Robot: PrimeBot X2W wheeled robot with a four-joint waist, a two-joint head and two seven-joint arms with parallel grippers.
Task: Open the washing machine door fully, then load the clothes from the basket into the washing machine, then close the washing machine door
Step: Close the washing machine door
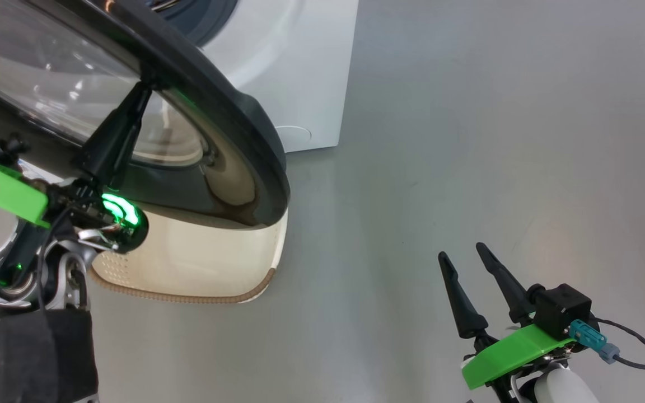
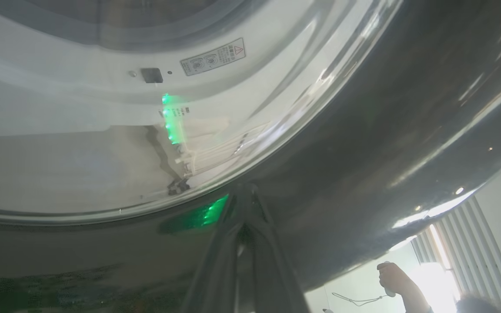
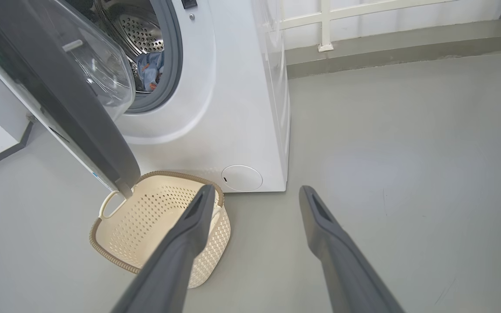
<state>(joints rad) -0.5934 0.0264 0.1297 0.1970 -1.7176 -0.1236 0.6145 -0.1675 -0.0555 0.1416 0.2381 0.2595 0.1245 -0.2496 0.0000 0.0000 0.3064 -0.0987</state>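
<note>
The washing machine door (image 1: 233,112), black-rimmed with a clear glass bowl (image 3: 98,69), stands part open, swung out over the basket. My left gripper (image 1: 144,88) is shut, its joined fingertips (image 2: 244,191) against the door's glossy black rim (image 2: 385,130), holding nothing. The clothes (image 3: 150,71), light blue fabric, lie inside the steel drum of the washing machine (image 3: 233,108). The cream basket (image 3: 155,226) sits on the floor in front of the machine, its perforated bottom bare. My right gripper (image 1: 461,252) is open and holds nothing, low at the right; its fingers (image 3: 257,191) point toward the machine's lower front.
Grey floor (image 1: 468,140) stretches to the right of the machine. A round service flap (image 3: 242,177) sits low on the washer's front. A wall with a white railing (image 3: 324,26) runs behind. A person's raised hand (image 2: 392,278) holds a small object near a bright window.
</note>
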